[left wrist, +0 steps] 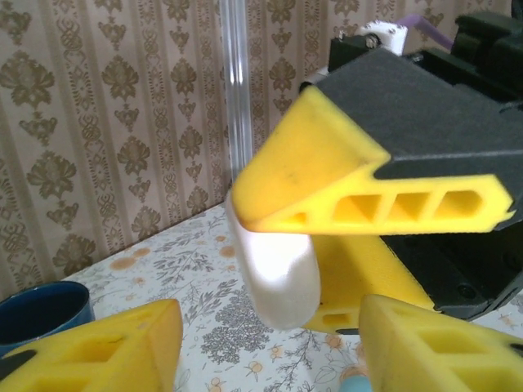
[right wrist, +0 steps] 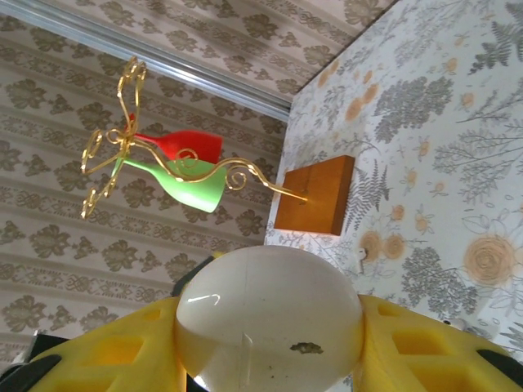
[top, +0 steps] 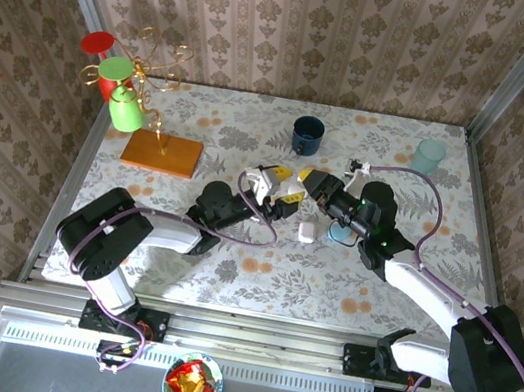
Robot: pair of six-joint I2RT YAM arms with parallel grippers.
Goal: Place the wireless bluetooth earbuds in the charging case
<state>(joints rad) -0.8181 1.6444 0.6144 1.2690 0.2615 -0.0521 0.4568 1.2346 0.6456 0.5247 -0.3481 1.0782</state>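
My right gripper (right wrist: 270,353) is shut on a white pebble-shaped charging case (right wrist: 270,314), with a yellow pad on each side of it. In the left wrist view the same case (left wrist: 274,273) hangs from the right gripper's yellow fingers (left wrist: 327,175) above the table. My left gripper (left wrist: 270,347) stands open just below it, its two yellow pads apart and touching nothing. From above, both grippers meet mid-table, left (top: 275,191) and right (top: 309,182). One tiny white short-stemmed earbud (right wrist: 360,256) lies on the tablecloth near the wooden block.
A second white case (top: 306,231) and a light blue case (top: 342,233) lie just below the grippers. A dark blue cup (top: 307,134) and a teal cup (top: 429,155) stand at the back. A wooden base (top: 161,153) with a gold wire stand holding red and green cups is at the left.
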